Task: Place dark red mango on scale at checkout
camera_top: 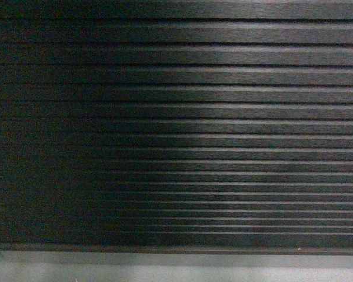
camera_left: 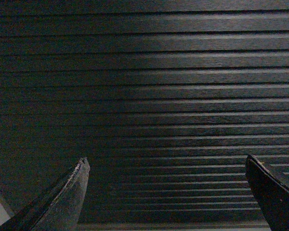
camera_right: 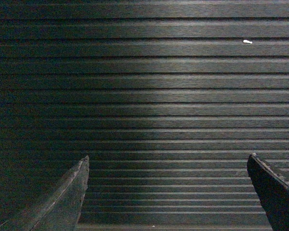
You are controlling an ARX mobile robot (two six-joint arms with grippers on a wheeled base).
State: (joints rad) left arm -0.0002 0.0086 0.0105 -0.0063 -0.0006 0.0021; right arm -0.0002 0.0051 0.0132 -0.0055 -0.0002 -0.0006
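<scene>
**Both arms facing the counter front, jaws spread wide**

My head camera is filled by the checkout (camera_top: 176, 117), a black counter whose front is made of dark horizontal ribbed slats, lit brighter toward the right. Along the foot of that front I see a pale grey plinth strip (camera_top: 176, 267).

From the left wrist camera, the left gripper (camera_left: 166, 166) points straight at the same slatted front; its two dark fingers sit far apart at the lower corners, jaws wide, with nothing between them. A sliver of pale surface shows at the lower left corner.

The right gripper (camera_right: 167, 163) looks the same: jaws wide, empty, aimed at the slats. A small white fleck (camera_right: 247, 42) sits on one slat, upper right.

I cannot see the dark red mango or the scale in any view.
</scene>
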